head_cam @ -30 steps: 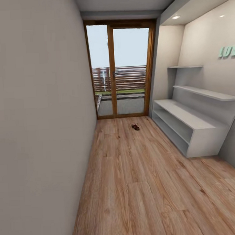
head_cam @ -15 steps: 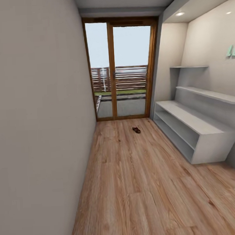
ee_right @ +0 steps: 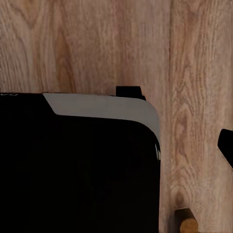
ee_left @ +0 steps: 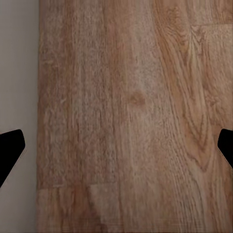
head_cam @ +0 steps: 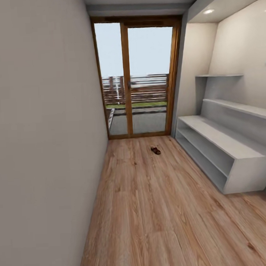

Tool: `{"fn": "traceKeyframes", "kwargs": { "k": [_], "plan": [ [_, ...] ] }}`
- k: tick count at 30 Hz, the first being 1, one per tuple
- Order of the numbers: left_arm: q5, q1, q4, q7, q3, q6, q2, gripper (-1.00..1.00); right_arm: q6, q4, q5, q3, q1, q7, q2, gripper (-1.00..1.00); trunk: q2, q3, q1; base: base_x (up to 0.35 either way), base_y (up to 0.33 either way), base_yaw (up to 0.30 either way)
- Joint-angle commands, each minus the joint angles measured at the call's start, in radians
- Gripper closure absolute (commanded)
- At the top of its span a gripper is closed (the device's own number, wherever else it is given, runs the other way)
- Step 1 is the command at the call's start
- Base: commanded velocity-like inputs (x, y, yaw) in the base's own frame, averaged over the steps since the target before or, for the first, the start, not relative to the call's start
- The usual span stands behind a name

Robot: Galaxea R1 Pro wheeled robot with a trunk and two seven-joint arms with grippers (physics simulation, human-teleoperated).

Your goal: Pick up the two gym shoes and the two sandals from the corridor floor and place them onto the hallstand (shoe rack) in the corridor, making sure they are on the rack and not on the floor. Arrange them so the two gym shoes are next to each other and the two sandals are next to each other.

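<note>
From the head camera we look down a narrow corridor: a plain grey wall (head_cam: 39, 134) on the left, a wood-framed glass door (head_cam: 138, 76) at the far end with a slatted fence and a strip of grass beyond it. The wood plank floor (head_cam: 152, 210) runs the whole length. One dark reddish-brown sandal (head_cam: 155, 150) lies on the floor near the door, well apart from us and a little left of the shoe rack (head_cam: 223, 144). The rack stands against the right-hand wall; it is light grey, with a low two-tier open base, a tall back panel and two staggered upper shelves, and we see no shoes on it. In the left wrist camera the left tool (ee_left: 116, 148) hangs over bare planks beside a grey strip of wall, its two dark fingertips far apart at the edges, so it is released and holds nothing. In the right wrist camera a large black body with a pale grey rim (ee_right: 77, 165) covers much of the floor. One dark fingertip (ee_right: 226, 145) of the right tool shows at the edge; we cannot tell its state.
</note>
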Motion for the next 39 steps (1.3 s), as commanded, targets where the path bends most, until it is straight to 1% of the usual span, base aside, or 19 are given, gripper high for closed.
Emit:
{"fn": "traceKeyframes", "kwargs": {
  "k": [1,26,31,39],
  "plan": [
    [-0.001,0.0,0.001,-0.002,0.0,-0.003,0.0,-1.0,0.0,-0.001,0.0,0.0,0.0,0.0,0.0,-1.0,0.0,-0.001,0.001,0.348,0.0,0.0],
    [-0.001,-0.001,0.0,-0.002,0.0,-0.003,0.0,-1.0,-0.001,-0.001,0.0,0.0,0.0,0.0,0.0,-1.0,0.0,-0.001,0.001,0.337,0.0,0.0],
    [-0.001,0.0,0.0,-0.002,0.0,-0.003,-0.001,-1.0,0.0,-0.001,-0.003,0.0,0.0,0.0,0.0,-1.0,0.0,-0.001,0.001,0.116,0.0,0.0],
    [-0.001,-0.001,0.0,-0.002,0.0,-0.003,0.0,-1.0,0.001,-0.01,-0.011,-0.009,0.0,0.0,-0.002,-1.0,0.0,-0.001,0.001,0.015,0.0,0.0]
  ]
}}
